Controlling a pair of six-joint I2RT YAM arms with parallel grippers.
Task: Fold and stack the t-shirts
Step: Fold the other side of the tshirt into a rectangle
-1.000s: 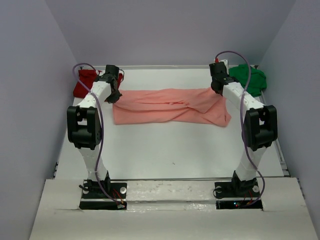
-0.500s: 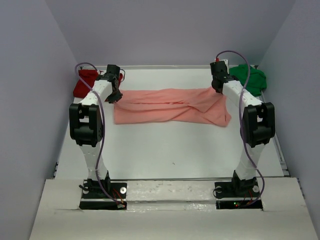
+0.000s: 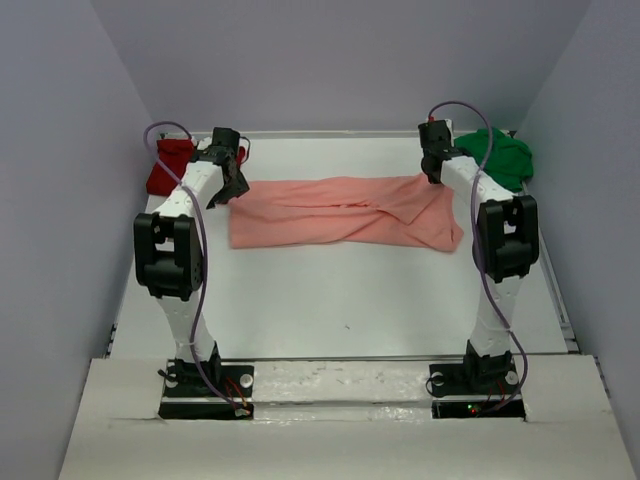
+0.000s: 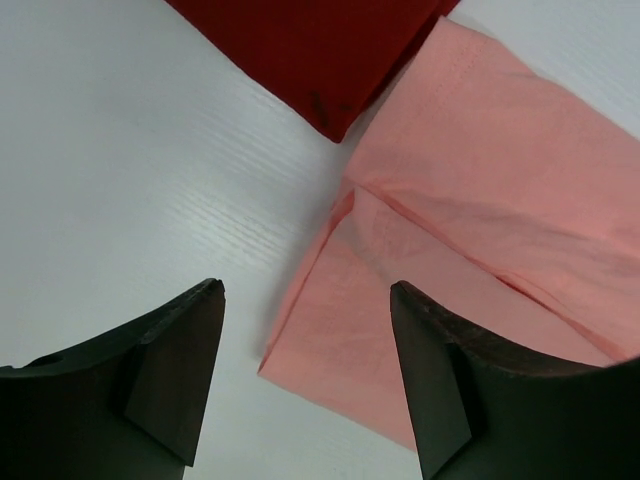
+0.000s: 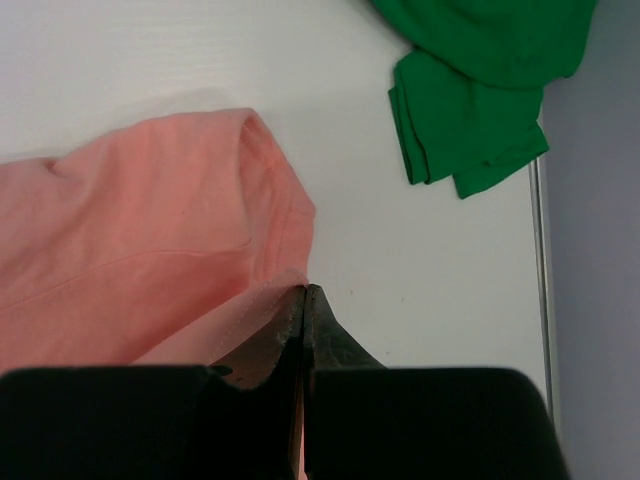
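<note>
The salmon-pink t-shirt lies folded into a long band across the far half of the table. My left gripper hovers over its left end, open, with a pink corner lying flat between the fingers and nothing held. At the band's right end, my right gripper is shut on the pink hem; from above it shows by that end. The dark red t-shirt sits folded at the far left, its corner just beyond the pink cloth. The bright green t-shirt lies bunched at the far right.
The white table is walled in by grey panels on three sides. A metal strip runs along its right edge, close to the green cloth. Both arm bases stand at the near edge.
My left gripper has opened and let go of the pink shirt's left end, which now lies on the table. The right gripper stays shut on the right end.
</note>
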